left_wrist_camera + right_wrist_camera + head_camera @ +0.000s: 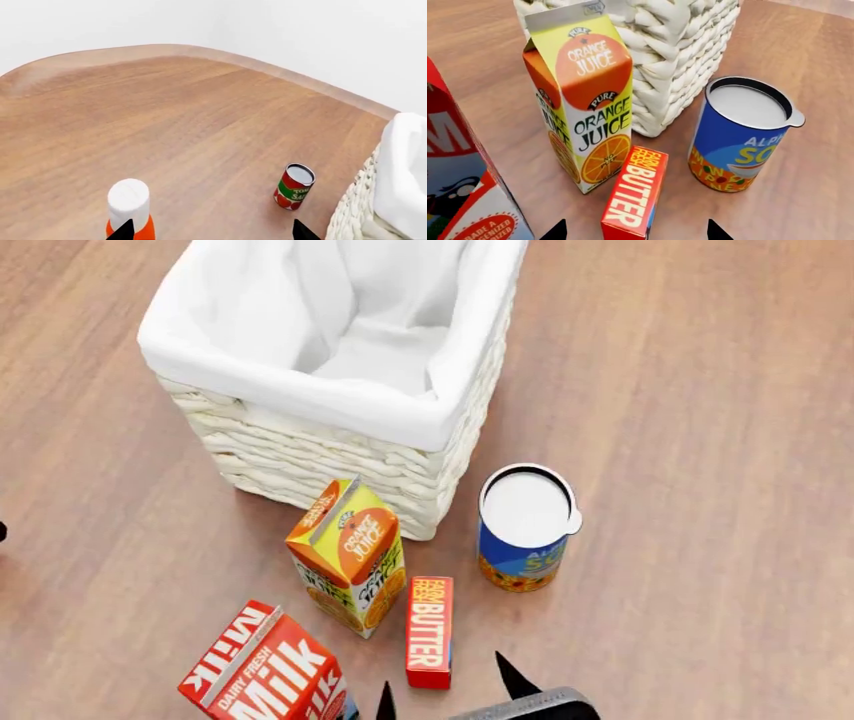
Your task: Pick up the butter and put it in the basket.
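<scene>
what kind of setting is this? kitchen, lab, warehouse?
Likely a simulated household tabletop, kitchen or pantry style. A wooden table against a plain white wall holds groceries: orange juice carton, milk carton, butter, a soup can, beside a lined wicker basket.

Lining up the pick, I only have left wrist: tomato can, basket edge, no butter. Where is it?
Observer: Head view: the butter lies on the table beside the orange juice carton, nearer the robot than the basket.
Operator: Right gripper on it?
Observer: The right gripper is open, a fingertip on either side of the butter's near end, not closed.
Operator: Anything crowding it?
Observer: A blue can stands apart from the butter, on the side away from the juice.
</scene>
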You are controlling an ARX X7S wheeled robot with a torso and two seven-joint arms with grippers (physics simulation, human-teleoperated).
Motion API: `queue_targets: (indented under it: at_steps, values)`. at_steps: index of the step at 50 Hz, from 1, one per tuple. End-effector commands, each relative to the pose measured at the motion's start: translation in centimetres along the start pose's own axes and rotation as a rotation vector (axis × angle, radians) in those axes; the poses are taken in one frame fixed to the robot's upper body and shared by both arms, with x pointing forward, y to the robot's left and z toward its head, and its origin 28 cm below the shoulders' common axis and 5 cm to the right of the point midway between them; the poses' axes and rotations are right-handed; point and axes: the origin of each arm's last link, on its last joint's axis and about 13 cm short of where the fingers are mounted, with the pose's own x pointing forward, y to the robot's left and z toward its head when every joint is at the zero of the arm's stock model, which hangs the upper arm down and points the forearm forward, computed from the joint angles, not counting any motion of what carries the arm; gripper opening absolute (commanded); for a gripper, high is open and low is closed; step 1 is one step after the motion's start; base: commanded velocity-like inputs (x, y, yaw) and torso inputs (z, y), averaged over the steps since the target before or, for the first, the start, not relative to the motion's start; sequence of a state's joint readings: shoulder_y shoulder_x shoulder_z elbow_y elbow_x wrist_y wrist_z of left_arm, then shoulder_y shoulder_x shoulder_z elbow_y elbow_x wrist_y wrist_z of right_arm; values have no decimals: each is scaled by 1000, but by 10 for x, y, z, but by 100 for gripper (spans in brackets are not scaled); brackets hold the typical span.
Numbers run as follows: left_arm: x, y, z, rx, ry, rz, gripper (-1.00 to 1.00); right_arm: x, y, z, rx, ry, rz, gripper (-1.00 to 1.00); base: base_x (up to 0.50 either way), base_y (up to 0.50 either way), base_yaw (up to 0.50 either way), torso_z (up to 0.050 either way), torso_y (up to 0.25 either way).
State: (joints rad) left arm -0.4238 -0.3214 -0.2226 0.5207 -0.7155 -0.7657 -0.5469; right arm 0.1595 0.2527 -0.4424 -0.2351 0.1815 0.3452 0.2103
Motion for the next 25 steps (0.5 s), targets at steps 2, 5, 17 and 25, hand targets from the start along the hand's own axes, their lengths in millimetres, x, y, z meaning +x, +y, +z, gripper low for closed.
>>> queue_targets:
  at_steps: [2,5,17,25]
  values:
    - [-1,0,1,-4,1,0,100,8,-5,4,0,5,8,100,0,0,0,0,0]
    - [-2,0,2,-6,0,0,100,10,-6,2,2,5,8,100,0,0,0,0,0]
    - [-6,0,5,-13,-3,2,100,16,-8,-7,8,36,19,100,0,0,0,0,0]
    - [-7,0,7,-17,-5,2,100,21,-11,-13,28,55,20,100,0,0,0,0,0]
